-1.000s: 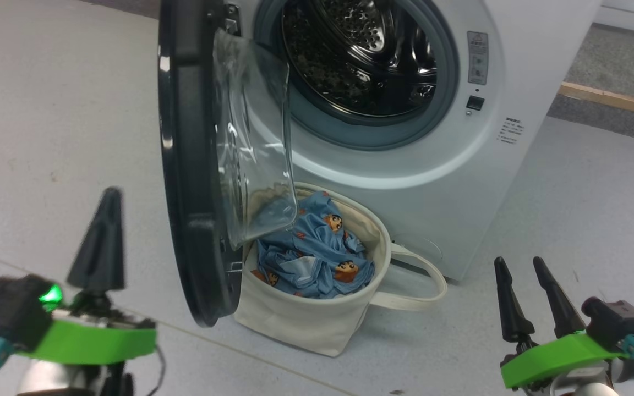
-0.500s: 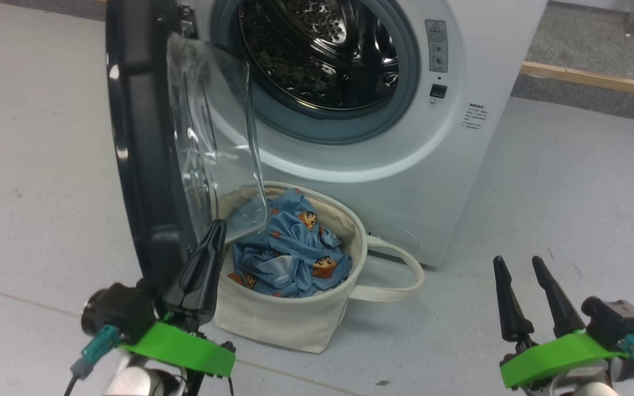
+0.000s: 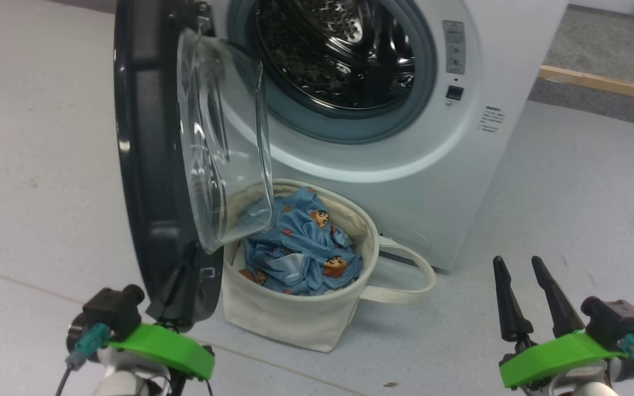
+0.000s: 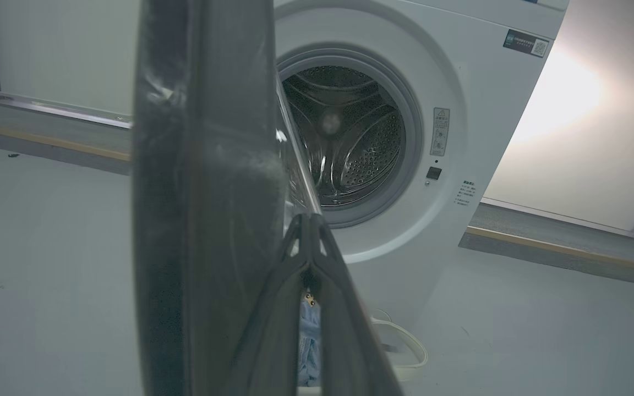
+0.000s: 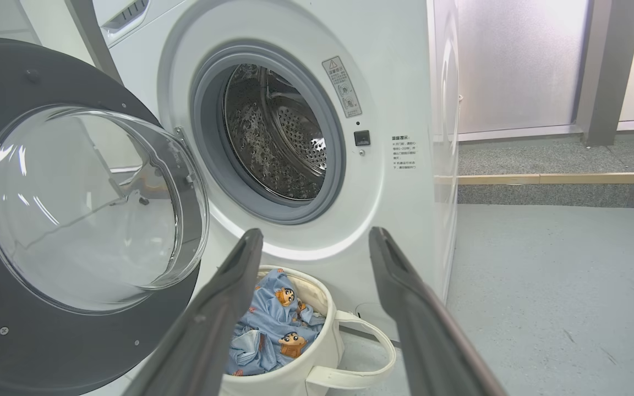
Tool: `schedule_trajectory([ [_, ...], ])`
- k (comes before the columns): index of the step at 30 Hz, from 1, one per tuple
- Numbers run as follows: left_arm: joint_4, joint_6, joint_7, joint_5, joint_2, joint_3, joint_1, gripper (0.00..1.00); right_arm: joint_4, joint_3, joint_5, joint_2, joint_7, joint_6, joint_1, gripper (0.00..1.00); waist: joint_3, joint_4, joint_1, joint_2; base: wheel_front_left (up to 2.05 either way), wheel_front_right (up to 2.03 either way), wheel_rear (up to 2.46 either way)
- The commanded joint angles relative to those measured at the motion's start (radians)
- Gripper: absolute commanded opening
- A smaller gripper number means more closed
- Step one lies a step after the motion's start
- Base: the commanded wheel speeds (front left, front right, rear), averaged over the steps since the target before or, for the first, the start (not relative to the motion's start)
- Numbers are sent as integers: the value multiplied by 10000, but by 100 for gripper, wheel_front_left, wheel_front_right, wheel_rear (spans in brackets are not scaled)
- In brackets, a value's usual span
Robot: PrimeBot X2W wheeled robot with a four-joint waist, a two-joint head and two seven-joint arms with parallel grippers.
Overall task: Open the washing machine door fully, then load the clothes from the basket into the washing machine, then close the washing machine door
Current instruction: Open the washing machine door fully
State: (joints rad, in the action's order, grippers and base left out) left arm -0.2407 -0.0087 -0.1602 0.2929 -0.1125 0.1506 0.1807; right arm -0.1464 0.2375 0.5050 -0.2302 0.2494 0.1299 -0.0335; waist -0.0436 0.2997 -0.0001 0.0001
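Head view: cut off at top edge, both washing machine door (image 3: 146, 165) and washing machine (image 3: 405, 181). Hidden behind door's lower rim: left side of basket (image 3: 295, 324). Seen partly thru glass bowl, so smeared: clothes (image 3: 306, 258). Can't split fingertips of left gripper (image 3: 189, 254) from dark rim; contact w/ door unclear. Can't read label (image 3: 454, 47), print too small. Left wrist view: blurred, v. close door rim, blocking left of drum (image 4: 350, 148). Right wrist view: cut by bottom edge, basket base; tucked behind a finger of right gripper (image 5: 317, 239), pt of clothes.
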Motion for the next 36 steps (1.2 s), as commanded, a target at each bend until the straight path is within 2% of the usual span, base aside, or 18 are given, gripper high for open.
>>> schedule_trajectory([
  [1,104,129,-5,65,-292,-530,624,0,302,151,70,-92,124,8,-269,100,-8,140,1,-1,0,0,0],
  [9,-636,273,-190,386,-820,-1223,1001,0,246,168,96,-48,124,8,-317,100,6,432,1,-1,0,0,0],
  [17,-1376,270,-418,929,-1583,-2199,1526,0,166,201,70,-42,124,8,-449,100,23,160,1,-1,0,0,0],
  [25,-2605,169,-446,1442,-3011,-3336,1981,0,142,99,22,-82,124,8,-457,100,148,-410,1,-1,0,0,0],
  [28,-3116,178,-485,1524,-3387,-3575,2161,0,162,94,6,-72,124,8,-462,100,177,-510,1,-1,0,0,0],
  [36,-4421,182,-726,1683,-3790,-3875,2698,0,167,122,14,-8,124,8,-510,100,169,-562,1,-1,0,0,0],
])
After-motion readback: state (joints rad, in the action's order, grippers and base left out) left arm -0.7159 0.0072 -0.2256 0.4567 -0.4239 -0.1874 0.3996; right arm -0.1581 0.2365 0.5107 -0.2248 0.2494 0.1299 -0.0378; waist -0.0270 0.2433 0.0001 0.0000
